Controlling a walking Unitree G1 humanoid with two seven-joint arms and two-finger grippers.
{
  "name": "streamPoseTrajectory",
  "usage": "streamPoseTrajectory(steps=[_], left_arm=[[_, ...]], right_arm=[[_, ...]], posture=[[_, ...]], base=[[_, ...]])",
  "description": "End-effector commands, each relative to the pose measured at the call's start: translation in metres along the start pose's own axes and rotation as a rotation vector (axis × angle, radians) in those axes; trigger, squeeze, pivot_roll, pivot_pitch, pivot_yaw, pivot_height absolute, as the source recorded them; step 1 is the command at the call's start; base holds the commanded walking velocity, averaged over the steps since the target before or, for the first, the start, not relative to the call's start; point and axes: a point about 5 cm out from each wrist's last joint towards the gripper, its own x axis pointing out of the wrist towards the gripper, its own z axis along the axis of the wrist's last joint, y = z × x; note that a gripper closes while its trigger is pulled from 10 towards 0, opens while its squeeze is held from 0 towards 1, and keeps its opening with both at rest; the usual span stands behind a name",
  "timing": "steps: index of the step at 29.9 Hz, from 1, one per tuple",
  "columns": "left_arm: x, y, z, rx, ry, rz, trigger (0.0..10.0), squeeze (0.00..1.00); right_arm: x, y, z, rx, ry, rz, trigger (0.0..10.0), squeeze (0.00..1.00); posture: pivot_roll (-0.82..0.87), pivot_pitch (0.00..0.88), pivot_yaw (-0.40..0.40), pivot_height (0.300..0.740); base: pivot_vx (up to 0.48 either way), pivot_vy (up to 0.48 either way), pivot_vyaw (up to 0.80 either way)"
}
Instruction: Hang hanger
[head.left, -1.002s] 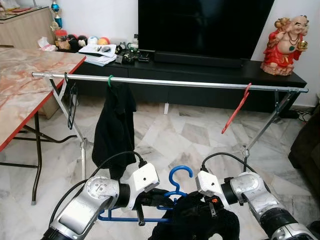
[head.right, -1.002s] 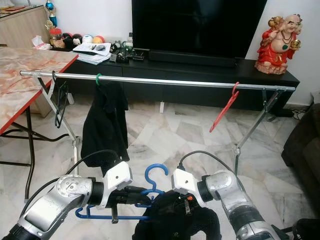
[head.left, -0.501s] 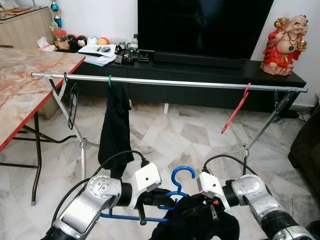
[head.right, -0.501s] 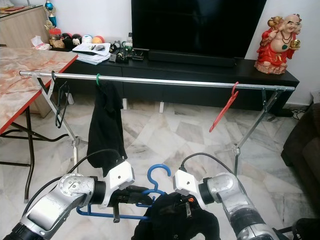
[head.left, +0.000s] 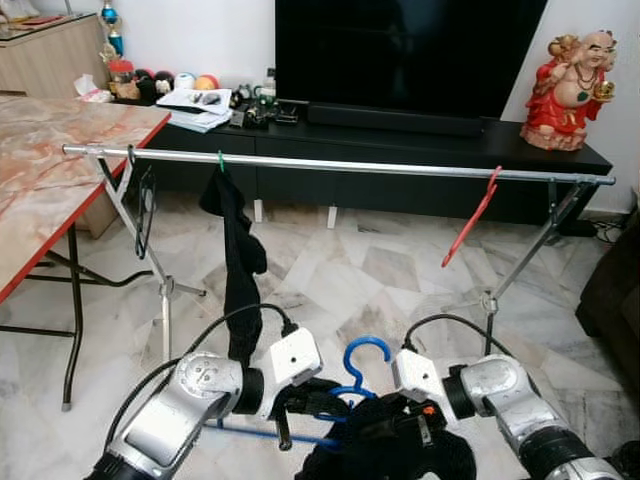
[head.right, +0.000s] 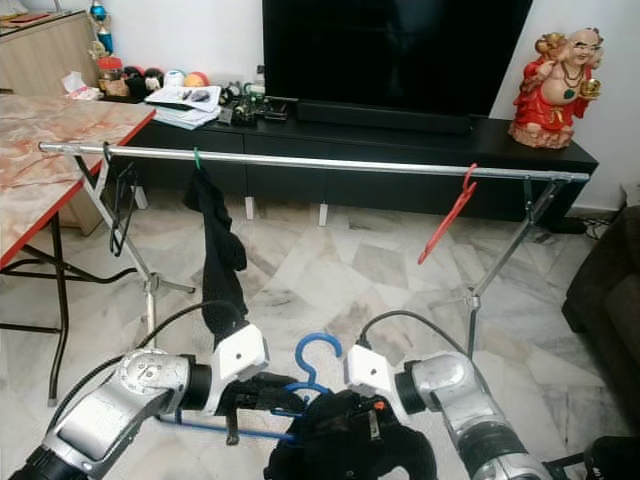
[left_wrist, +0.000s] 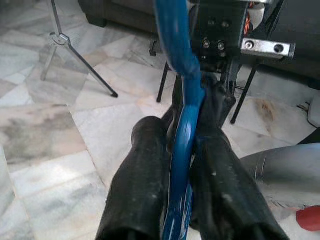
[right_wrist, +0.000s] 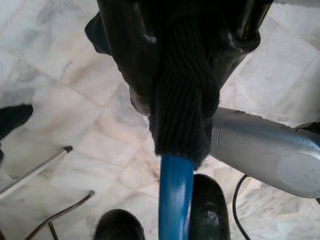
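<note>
Blue plastic hanger held low, well below the silver metal rail. Left gripper clamps its bar; right gripper pinches black knit garment onto it, likely dressing hanger before hanging.

You can't see the right gripper's fingertips: the dark garment covers them and runs off the bottom edge. The blue hanger's right shoulder is buried under that cloth too.

Head pair looks down; wrist cams close (sharing blue hanger)
</note>
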Motion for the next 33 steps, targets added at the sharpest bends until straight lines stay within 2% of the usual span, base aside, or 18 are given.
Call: streamPoseTrajectory(steps=[1,11,16,18,21,23,25,27,28,30,32,33], left_arm=[[-0.007,0.007,0.02,0.051,-0.066,0.031,10.0,1.0],[-0.022,0.005,0.013,0.037,-0.019,-0.002,10.0,1.0],[-0.032,0.007,0.011,0.032,-0.001,0.021,10.0,1.0],[-0.042,0.015,0.008,0.018,-0.003,0.102,10.0,1.0],[-0.05,0.021,0.003,-0.015,-0.025,0.198,10.0,1.0],[-0.051,0.022,0.001,-0.028,-0.031,0.213,10.0,1.0],[-0.055,0.023,-0.009,-0.064,-0.03,0.284,10.0,1.0],[-0.055,0.023,-0.014,-0.065,-0.022,0.321,10.0,1.0],[-0.055,0.023,-0.015,-0.063,-0.019,0.327,10.0,0.0],[-0.051,0.02,-0.026,-0.122,-0.019,0.343,10.0,0.0],[-0.049,0.02,-0.031,-0.148,-0.026,0.366,10.0,0.0],[-0.048,0.023,-0.037,-0.147,-0.017,0.412,10.0,0.0]], right_arm=[[0.006,0.006,-0.007,-0.007,0.052,0.049,0.0,0.0],[0.002,0.004,-0.016,0.004,0.111,-0.019,0.0,0.0],[-0.003,-0.002,-0.02,0.003,0.134,-0.121,0.0,0.0],[-0.012,-0.015,-0.018,0.018,0.13,-0.312,0.0,0.0],[-0.024,-0.028,-0.015,0.02,0.134,-0.497,0.0,0.0],[-0.026,-0.029,-0.015,0.022,0.129,-0.512,0.0,0.0],[-0.038,-0.034,-0.009,0.012,0.085,-0.571,0.0,0.0],[-0.045,-0.037,-0.006,0.012,0.07,-0.616,0.0,0.0],[-0.046,-0.038,-0.006,0.014,0.068,-0.62,0.0,0.0],[-0.052,-0.042,-0.003,0.009,0.085,-0.673,0.0,0.0],[-0.053,-0.044,0.0,0.002,0.071,-0.688,0.0,0.0],[-0.053,-0.046,0.005,-0.009,0.051,-0.702,0.0,0.0]], posture=[[0.16,0.0,-0.073,0.74],[0.17,0.0,-0.078,0.74],[0.17,0.0,-0.08,0.74],[0.17,0.0,-0.079,0.74],[0.18,0.0,-0.075,0.74],[0.18,0.0,-0.075,0.74],[0.17,0.0,-0.078,0.74],[0.17,0.0,-0.078,0.74],[0.17,0.0,-0.078,0.74],[0.16,0.0,-0.077,0.74],[0.16,0.0,-0.077,0.74],[0.16,0.0,-0.077,0.74]], base=[[0.0,0.0,0.0],[0.0,0.0,0.0],[0.0,0.0,0.0],[0.0,0.0,0.0],[0.0,0.0,0.0],[0.0,0.0,0.0],[0.0,0.0,0.0],[0.0,0.0,0.0],[0.0,0.0,0.0],[0.0,0.0,0.0],[0.0,0.0,0.0],[0.0,0.0,0.0]])
